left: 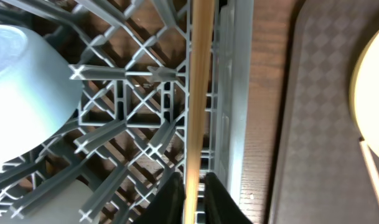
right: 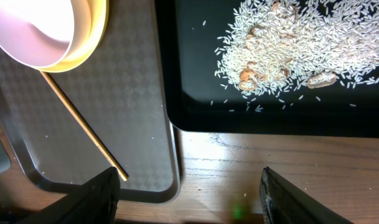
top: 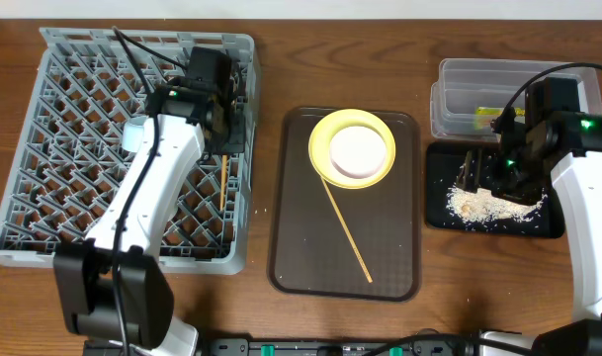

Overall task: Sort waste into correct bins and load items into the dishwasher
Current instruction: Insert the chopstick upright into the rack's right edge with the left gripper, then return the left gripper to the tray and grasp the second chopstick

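Note:
My left gripper is shut on a wooden chopstick and holds it along the right edge of the grey dish rack. A light blue bowl sits in the rack beside it. A second chopstick lies on the brown tray. A white bowl rests on the yellow plate there. My right gripper is open and empty near the black tray, which holds beige food leftovers.
The clear tub stands behind the black tray, with a green wrapper inside. A pale rounded object sits low in the rack near the blue bowl. The brown tray lies right against the black tray.

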`<move>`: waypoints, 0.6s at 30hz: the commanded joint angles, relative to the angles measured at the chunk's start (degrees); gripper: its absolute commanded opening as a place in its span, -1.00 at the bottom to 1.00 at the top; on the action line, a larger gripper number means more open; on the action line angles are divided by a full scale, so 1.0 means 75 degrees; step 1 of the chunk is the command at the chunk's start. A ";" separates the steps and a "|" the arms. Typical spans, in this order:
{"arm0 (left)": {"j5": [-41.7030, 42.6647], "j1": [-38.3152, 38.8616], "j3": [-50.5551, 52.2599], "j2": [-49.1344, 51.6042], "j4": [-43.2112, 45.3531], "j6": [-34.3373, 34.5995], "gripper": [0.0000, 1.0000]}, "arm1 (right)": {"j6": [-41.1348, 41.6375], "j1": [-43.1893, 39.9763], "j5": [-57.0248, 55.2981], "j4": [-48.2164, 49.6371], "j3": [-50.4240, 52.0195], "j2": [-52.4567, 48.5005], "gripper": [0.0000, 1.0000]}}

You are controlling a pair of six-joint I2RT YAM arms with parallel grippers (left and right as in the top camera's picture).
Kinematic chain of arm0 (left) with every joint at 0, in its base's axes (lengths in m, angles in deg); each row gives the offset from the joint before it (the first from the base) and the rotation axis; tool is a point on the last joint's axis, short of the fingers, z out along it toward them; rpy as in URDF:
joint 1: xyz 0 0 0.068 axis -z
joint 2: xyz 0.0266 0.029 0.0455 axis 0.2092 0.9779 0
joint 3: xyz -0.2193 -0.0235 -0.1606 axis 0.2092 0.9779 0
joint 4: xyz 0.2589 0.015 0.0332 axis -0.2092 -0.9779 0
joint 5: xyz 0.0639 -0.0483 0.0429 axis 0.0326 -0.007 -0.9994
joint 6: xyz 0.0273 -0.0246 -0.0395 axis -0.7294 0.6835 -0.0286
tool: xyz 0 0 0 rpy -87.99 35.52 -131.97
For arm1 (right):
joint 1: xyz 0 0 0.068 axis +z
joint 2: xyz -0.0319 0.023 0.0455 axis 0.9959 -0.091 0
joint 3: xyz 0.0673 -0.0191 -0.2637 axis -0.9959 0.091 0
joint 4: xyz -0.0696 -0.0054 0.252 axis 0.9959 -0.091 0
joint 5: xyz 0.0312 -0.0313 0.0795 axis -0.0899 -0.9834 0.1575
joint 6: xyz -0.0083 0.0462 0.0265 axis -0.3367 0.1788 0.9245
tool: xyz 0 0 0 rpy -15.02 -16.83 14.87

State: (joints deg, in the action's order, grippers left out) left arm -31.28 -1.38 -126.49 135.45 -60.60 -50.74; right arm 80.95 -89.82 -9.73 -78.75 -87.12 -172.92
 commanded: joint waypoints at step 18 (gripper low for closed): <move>0.1498 0.1929 0.0484 -0.0181 -0.0102 0.2993 0.14 | 0.0061 -0.0026 -0.0015 0.0000 -0.0119 0.0149 0.40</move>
State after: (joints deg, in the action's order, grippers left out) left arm -21.71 8.79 -124.89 134.71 -62.15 -35.70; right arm 80.95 -89.82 -9.73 -78.75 -87.12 -172.92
